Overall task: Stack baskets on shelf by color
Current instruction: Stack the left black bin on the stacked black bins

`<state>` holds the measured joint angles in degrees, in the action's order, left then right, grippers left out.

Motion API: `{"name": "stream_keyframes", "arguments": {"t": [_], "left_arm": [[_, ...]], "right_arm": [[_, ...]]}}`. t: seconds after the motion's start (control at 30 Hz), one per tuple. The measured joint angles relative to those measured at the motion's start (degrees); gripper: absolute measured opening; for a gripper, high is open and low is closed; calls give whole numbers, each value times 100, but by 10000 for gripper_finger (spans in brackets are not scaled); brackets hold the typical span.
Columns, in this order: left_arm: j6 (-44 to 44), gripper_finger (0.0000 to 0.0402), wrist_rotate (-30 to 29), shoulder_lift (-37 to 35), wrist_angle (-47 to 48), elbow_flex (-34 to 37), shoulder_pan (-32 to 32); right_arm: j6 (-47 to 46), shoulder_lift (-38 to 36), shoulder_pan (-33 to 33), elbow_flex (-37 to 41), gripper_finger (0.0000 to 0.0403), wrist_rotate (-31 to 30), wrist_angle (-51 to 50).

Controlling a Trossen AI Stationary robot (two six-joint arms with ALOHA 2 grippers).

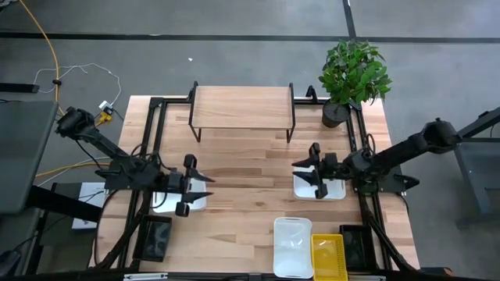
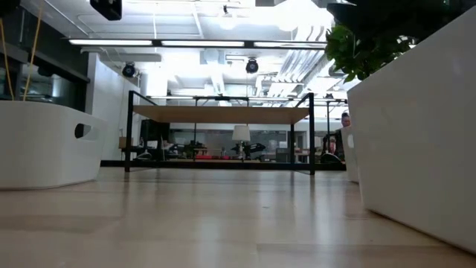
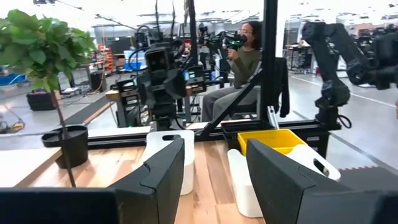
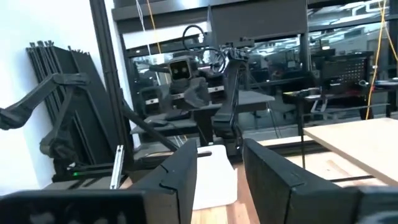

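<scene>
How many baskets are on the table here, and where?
4. One white basket under the left gripper, one white basket under the right gripper, and a white basket beside a yellow basket at the near edge. None on the shelf.

The shelf (image 1: 242, 105) stands bare at the desk's far edge. Two white baskets (image 1: 319, 186) (image 1: 181, 201) lie mid-desk. Another white basket (image 1: 293, 247) and a yellow basket (image 1: 329, 256) sit side by side at the near edge.

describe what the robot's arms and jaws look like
Both arms are dark, near black, built of slim jointed links, with cabling showing along them. The left gripper and the right gripper each end in two broad, flat, angular black fingers with matte faces and no visible markings.
</scene>
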<state>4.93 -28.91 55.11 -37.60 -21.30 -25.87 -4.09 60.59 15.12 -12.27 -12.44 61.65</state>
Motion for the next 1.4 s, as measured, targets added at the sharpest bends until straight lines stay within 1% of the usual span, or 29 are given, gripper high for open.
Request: {"name": "stream_keyframes", "arguments": {"t": [0.23,0.43,0.5,0.57,0.7,0.73,0.8,0.87,0.9,0.97,1.03,1.13,1.2,1.3,1.4], "left_arm": [[-193,161,161,0,4,0,220],[-344,161,190,42,9,0,234],[-521,161,233,42,-46,0,234],[-744,161,504,106,-308,0,234],[-781,161,1459,517,-1018,-70,168],[-779,161,1667,642,-1055,-178,122],[-718,161,1876,880,-923,-459,2],[-541,161,1945,1095,-406,-821,-168],[-457,161,1942,1187,40,-1050,-269],[-442,161,1880,1353,1132,-1570,-466],[-689,161,1724,1508,2569,-2172,-687],[-1369,161,1519,1826,4511,-2957,-1024],[-1953,161,1494,2039,5482,-3383,-1243],[-2925,161,1599,2267,6685,-3858,-1542],[-3762,161,1656,2422,7545,-4118,-1801]], "right_arm": [[47,225,67,-222,119,3,-297],[49,426,65,-465,119,-102,-628],[65,436,63,-491,119,-104,-646],[68,436,63,-498,119,-111,-656],[150,436,63,-501,119,-203,-656],[150,436,63,-501,119,-215,-658],[151,436,63,-501,119,-239,-658],[152,436,63,-501,119,-239,-661],[152,436,63,-501,119,-239,-672],[152,438,63,-501,119,-239,-737],[152,440,63,-501,119,-239,-744],[150,440,63,-503,119,-239,-807],[137,440,63,-503,119,-239,-804],[148,440,63,-502,119,-239,-804],[141,440,63,-502,119,-239,-804]]}}
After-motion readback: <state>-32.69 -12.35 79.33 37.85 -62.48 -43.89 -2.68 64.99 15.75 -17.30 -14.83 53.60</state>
